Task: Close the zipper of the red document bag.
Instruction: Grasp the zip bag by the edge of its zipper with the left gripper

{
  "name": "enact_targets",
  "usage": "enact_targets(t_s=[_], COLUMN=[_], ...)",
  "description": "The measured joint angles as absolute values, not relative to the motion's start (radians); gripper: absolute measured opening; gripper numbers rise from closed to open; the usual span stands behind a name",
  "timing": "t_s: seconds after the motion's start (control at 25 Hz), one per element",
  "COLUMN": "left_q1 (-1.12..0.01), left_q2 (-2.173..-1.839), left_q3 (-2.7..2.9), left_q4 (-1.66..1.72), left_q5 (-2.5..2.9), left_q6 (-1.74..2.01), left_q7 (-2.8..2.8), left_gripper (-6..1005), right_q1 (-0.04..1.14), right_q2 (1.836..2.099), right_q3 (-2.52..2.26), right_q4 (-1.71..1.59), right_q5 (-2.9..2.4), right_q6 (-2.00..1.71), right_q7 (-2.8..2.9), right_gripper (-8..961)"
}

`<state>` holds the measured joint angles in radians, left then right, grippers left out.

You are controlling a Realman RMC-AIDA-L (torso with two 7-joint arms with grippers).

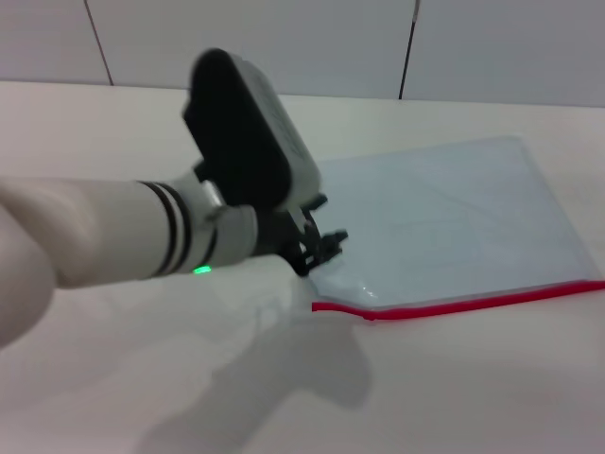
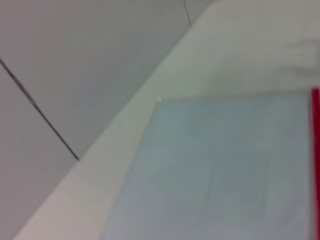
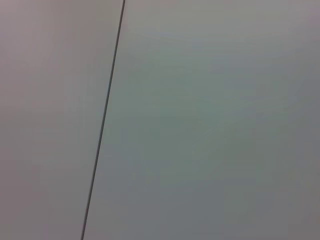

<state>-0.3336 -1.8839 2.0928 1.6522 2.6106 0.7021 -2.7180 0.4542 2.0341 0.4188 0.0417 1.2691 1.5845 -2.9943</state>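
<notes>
Left gripper (image 1: 321,248) is held just above the near left corner of the red document bag (image 1: 444,222), beside the end of the zipper (image 1: 454,305); its fingers are partly spread. That corner is probably being approached for pinning. The bag lies flat on the white table (image 1: 454,397), zipper edge nearest the robot.

Left arm reaches forward, its claw (image 1: 321,248) angled downward.

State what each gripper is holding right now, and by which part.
The left gripper isn't holding anything. It is at the near left corner of the red document bag, by the zipper end, but isn't grasping it. The right gripper is out of view, so whether it holds anything cannot be told.
</notes>
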Motion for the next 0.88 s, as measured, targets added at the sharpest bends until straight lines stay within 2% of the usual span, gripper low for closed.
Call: enact_targets(t_s=[0.08,0.12,0.24,0.32,0.88], left_q1=[-0.341,-0.341,-0.342,-0.338,-0.316], left_q2=[-1.933,-1.933,-1.982,-2.000,-2.003], left_q3=[2.091,2.091,2.100,2.111,2.209], left_q4=[1.666,1.666,1.673,1.681,1.736], left_q5=[2.718,2.718,2.840,2.868,2.871], left_q6=[0.811,0.811,0.896,0.927,0.982], left_q7=[-2.712,-2.712,-2.701,-2.667,-2.567], left_gripper=[458,458,458,457,456], right_q1=[0.458,0.458,0.461,0.462,0.462], right_q2=[2.034,2.034,2.034,2.033,2.032], right_q3=[0.419,0.419,0.419,0.419,0.419], right_q4=[0.040,0.040,0.042,0.041,0.043], right_q5=[1.267,1.267,1.264,1.263,1.269], right_q6=[1.580,1.580,1.570,1.569,1.568], right_q7=[-2.994,-2.994,-2.994,-2.994,-2.994], right_gripper=[730,730,730,730,729])
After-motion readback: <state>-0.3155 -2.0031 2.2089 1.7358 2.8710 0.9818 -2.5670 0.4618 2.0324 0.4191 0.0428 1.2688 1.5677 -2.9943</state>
